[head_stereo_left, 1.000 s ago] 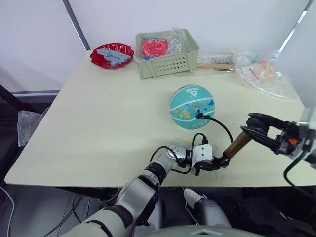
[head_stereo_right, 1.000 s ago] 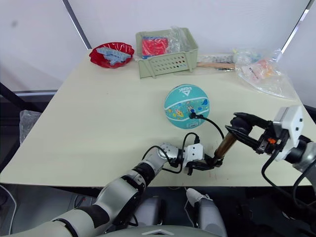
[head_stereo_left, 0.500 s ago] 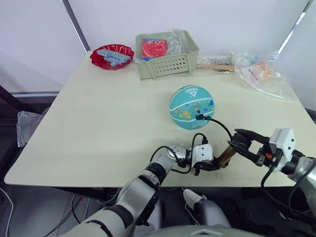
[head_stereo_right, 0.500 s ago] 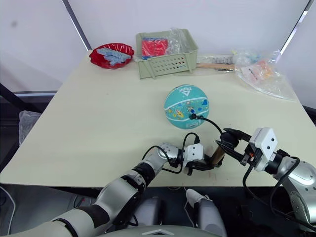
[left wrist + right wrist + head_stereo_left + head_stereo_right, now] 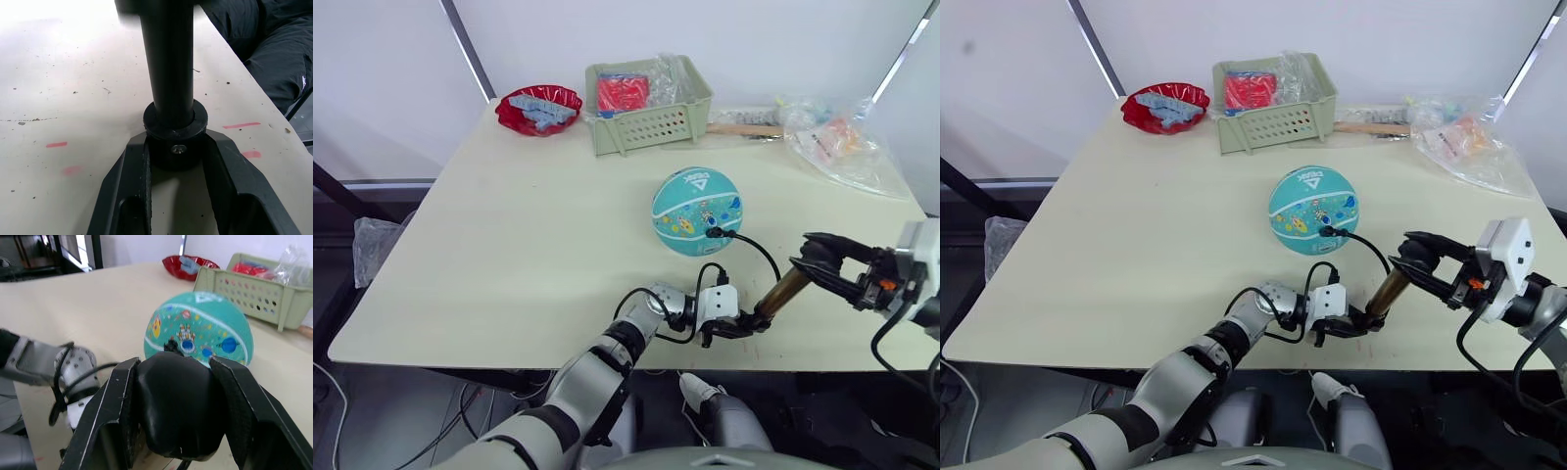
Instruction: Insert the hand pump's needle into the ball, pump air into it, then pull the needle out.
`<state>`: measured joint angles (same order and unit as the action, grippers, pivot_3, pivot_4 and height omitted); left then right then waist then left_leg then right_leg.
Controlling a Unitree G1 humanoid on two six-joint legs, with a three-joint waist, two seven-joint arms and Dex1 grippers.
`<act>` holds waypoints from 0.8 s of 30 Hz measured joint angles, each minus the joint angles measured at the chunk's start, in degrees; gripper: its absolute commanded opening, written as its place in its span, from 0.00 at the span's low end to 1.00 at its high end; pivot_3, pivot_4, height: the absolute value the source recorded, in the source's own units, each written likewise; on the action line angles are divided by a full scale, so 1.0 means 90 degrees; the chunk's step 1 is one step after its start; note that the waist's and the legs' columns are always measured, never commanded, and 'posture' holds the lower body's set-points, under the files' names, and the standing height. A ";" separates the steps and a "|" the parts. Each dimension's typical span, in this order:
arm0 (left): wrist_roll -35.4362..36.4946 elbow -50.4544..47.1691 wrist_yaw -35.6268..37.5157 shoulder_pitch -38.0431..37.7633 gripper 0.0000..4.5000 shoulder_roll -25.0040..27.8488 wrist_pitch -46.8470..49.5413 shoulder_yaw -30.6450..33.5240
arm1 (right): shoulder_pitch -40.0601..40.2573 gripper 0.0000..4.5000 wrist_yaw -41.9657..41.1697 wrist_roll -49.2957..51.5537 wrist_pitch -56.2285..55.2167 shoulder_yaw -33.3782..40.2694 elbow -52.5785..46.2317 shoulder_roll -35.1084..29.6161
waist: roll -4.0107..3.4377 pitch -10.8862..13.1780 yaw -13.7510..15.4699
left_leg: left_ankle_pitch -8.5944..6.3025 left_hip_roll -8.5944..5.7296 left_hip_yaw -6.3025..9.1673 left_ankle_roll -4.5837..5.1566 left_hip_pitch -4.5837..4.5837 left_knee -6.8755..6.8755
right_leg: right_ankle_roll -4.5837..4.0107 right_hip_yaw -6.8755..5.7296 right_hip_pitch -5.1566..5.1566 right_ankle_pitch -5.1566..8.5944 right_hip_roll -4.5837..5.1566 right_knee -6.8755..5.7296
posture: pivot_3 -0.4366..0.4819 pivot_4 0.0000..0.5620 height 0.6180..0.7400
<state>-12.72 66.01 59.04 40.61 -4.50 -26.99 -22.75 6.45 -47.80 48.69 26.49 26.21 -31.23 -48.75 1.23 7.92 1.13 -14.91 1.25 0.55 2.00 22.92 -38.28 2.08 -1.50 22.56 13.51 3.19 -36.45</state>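
My left claw [image 5: 732, 326] is clamped on the black base of the hand pump [image 5: 781, 293], near the front edge of the tabletop [image 5: 529, 235]; in my left wrist view its fingers [image 5: 128, 176] press both sides of the base collar. My right claw [image 5: 815, 257] is closed around the pump's black T-handle, which my right wrist view shows wedged between both fingers [image 5: 115, 401]. The brass cylinder slants up from base to handle. The thin black hose arcs from the base to the ball [image 5: 697, 210], where the needle [image 5: 710, 233] sits in its near side. The ball rests mid-table, in front of the green basket [image 5: 649, 103].
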 measured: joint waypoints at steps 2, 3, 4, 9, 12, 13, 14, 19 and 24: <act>0.0001 0.0000 0.0001 0.0013 0.23 0.0001 0.0000 0.0001 | -0.0179 0.38 0.0102 0.0406 0.0287 0.0273 -0.0001 -0.0198 | -0.0002 0.0008 -0.0002 | 0.0000 0.0000 -0.0002 0.0000 0.0000 -0.0002 | 0.0000 0.0001 0.0000 0.0000 0.0001 0.0000 | 0.48 0.27 0.98; 0.0002 0.0000 0.0001 0.0020 0.23 -0.0001 0.0000 0.0003 | -0.0390 0.38 0.0236 0.0774 0.0551 0.0541 -0.0001 -0.0386 | -0.0003 0.0016 -0.0002 | 0.0000 0.0000 -0.0003 0.0000 0.0001 -0.0002 | 0.0001 0.0001 0.0000 -0.0001 0.0002 0.0000 | 0.48 0.27 0.98; 0.0002 0.0001 0.0001 0.0016 0.23 -0.0002 0.0000 0.0003 | -0.0545 0.38 0.0308 0.1022 0.0696 0.0736 -0.0003 -0.0492 | 0.0002 0.0020 0.0002 | 0.0000 0.0000 0.0000 0.0000 0.0001 -0.0002 | 0.0000 -0.0001 0.0000 0.0000 0.0001 0.0000 | 0.48 0.27 0.98; 0.0002 0.0002 0.0019 0.0027 0.23 -0.0006 0.0000 0.0003 | -0.0946 0.38 0.0610 0.1650 0.1220 0.1065 0.0063 -0.0821 | 0.0009 0.0032 0.0006 | 0.0000 0.0000 -0.0002 0.0000 0.0006 -0.0002 | 0.0005 0.0002 0.0003 -0.0004 0.0003 0.0000 | 0.48 0.27 0.98; 0.0002 0.0002 0.0024 0.0036 0.23 -0.0014 0.0000 0.0003 | -0.1018 0.38 0.0691 0.1726 0.1391 0.1086 0.0100 -0.0861 | 0.0005 0.0038 0.0011 | 0.0000 0.0000 -0.0002 0.0000 0.0008 -0.0003 | 0.0006 0.0002 0.0005 -0.0005 0.0004 0.0000 | 0.48 0.27 0.98; 0.0002 0.0002 0.0029 0.0035 0.23 -0.0015 0.0000 0.0003 | -0.1019 0.38 0.0702 0.1739 0.1428 0.1103 0.0098 -0.0860 | 0.0004 0.0038 0.0012 | 0.0000 0.0000 -0.0002 0.0000 0.0008 -0.0003 | 0.0007 0.0002 0.0005 -0.0006 0.0004 0.0000 | 0.48 0.27 0.98; 0.0002 0.0002 0.0033 0.0036 0.23 -0.0016 0.0000 0.0003 | -0.1017 0.38 0.0705 0.1741 0.1477 0.1140 0.0092 -0.0859 | 0.0004 0.0039 0.0013 | 0.0000 0.0000 -0.0002 0.0000 0.0009 -0.0003 | 0.0021 0.0001 0.0005 -0.0014 0.0004 0.0000 | 0.48 0.27 0.98; -0.0003 0.0004 0.0033 0.0030 0.23 -0.0017 0.0000 0.0001 | -0.0828 0.38 0.0703 0.1646 0.1429 0.1252 -0.0039 -0.0645 | 0.0007 0.0037 0.0020 | 0.0000 0.0000 0.0003 0.0000 0.0008 -0.0002 | 0.0023 -0.0001 0.0004 -0.0014 0.0001 0.0000 | 0.48 0.27 0.98; -0.0006 0.0007 0.0028 0.0019 0.23 0.0025 0.0000 0.0002 | -0.0365 0.38 0.0669 0.1202 0.0912 0.1079 -0.0334 -0.0034 | 0.0020 0.0024 -0.0001 | 0.0000 0.0004 0.0004 0.0000 -0.0007 -0.0001 | 0.0035 -0.0001 -0.0007 -0.0007 -0.0007 -0.0001 | 0.48 0.27 0.98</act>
<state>-12.78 66.07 59.29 40.79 -4.27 -26.99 -22.73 3.17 -41.78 59.51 34.70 35.92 -34.23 -49.05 1.41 8.14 1.12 -14.91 1.28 0.58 2.01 22.86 -38.29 2.40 -1.50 22.50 13.45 3.13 -36.46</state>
